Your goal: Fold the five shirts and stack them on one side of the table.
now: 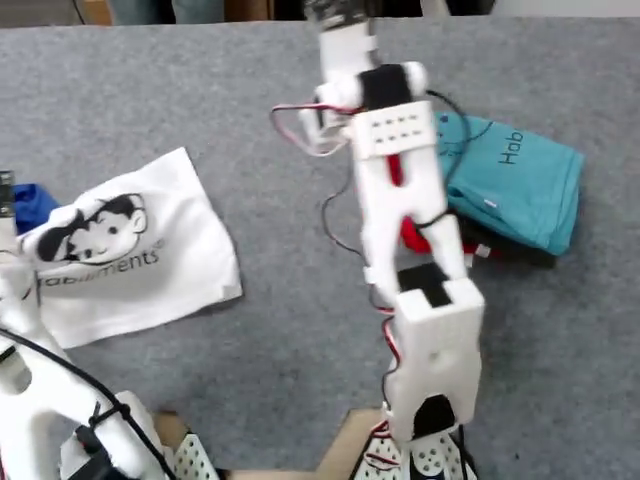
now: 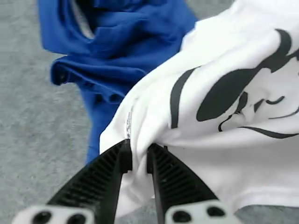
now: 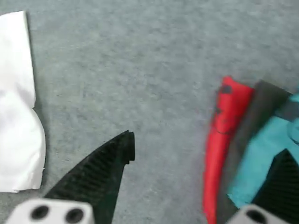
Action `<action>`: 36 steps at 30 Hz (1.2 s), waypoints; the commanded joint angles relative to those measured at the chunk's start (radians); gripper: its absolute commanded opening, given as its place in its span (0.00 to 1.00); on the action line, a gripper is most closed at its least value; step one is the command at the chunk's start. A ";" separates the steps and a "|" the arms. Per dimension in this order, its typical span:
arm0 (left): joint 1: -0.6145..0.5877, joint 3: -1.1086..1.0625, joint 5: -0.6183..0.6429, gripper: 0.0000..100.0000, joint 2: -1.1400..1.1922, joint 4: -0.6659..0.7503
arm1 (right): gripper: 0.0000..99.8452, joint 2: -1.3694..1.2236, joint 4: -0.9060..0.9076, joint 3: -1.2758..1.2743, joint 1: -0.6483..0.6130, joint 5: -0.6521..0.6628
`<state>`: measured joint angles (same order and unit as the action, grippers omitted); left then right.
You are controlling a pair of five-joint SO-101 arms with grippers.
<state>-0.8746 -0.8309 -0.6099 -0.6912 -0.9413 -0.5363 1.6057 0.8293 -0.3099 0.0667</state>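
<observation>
Left gripper (image 2: 138, 156) — clamped shut on an edge of the white shirt (image 2: 224, 93), which lies on the left part of the table (image 1: 290, 340). A crumpled blue shirt (image 2: 117, 51) touches it on the outer side. Right gripper (image 3: 205, 149) — jaws wide apart, holding nothing, over bare table just beside the stack. There the folded teal shirt (image 1: 520, 180) lies on top, with a red shirt (image 3: 229, 121) and a dark shirt (image 3: 257, 112) beneath.

Bare grey table (image 1: 270, 330) lay open between white shirt (image 1: 150, 260) and right arm (image 1: 410, 250), also over the far left corner. The arm stretched across centre-right, blocking part of shirt stack (image 1: 520, 185). Blue shirt (image 1: 30, 205) crowded the left edge, possibly tucked under the white one.
</observation>
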 commanded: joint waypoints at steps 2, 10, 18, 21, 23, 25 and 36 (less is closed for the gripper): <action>-0.085 0.084 0.031 0.04 0.049 0.043 | 0.43 -0.088 -0.094 0.001 -0.121 0.002; -0.090 0.274 0.219 0.31 0.063 -0.170 | 0.43 -0.222 -0.213 0.004 -0.230 -0.006; 0.196 0.578 0.338 0.30 -0.049 -0.552 | 0.43 -0.226 0.028 0.216 -0.069 0.002; 0.412 0.561 0.341 0.30 -0.087 -0.643 | 0.36 -0.226 0.107 0.329 -0.012 0.003; 0.575 0.498 0.342 0.30 -0.095 -0.669 | 0.27 -0.226 0.138 0.401 0.017 0.008; 0.720 0.374 0.353 0.30 -0.091 -0.646 | 0.17 -0.225 0.153 0.455 0.044 0.055; 0.954 -0.018 0.605 0.30 0.115 -0.230 | 0.05 -0.147 0.163 0.536 0.160 0.126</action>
<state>0.0629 -0.8569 -0.0376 -0.6268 -1.2206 -0.7633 1.7591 1.3602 -0.1672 0.1849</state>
